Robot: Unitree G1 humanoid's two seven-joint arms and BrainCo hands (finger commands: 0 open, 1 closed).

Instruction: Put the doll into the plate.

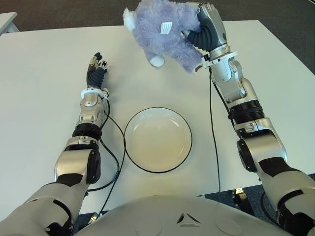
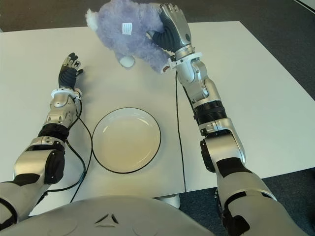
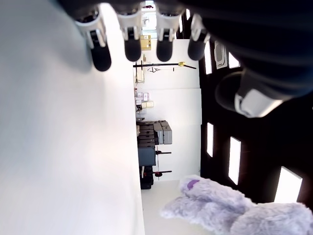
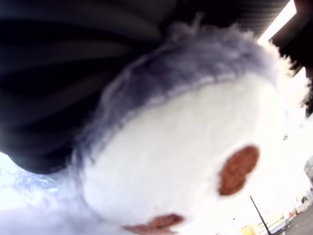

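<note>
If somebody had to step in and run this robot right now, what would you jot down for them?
Right hand: closed on the purple doll, holding it up over the far side of the table.
Left hand: idle, fingers relaxed, holding nothing, to the left of the plate.
Plate: white, nothing in it, on the table in front of the robot, nearer than the doll.
Done: doll grasped and lifted.
Left: bring the doll back over the plate, lower it in, let go.
</note>
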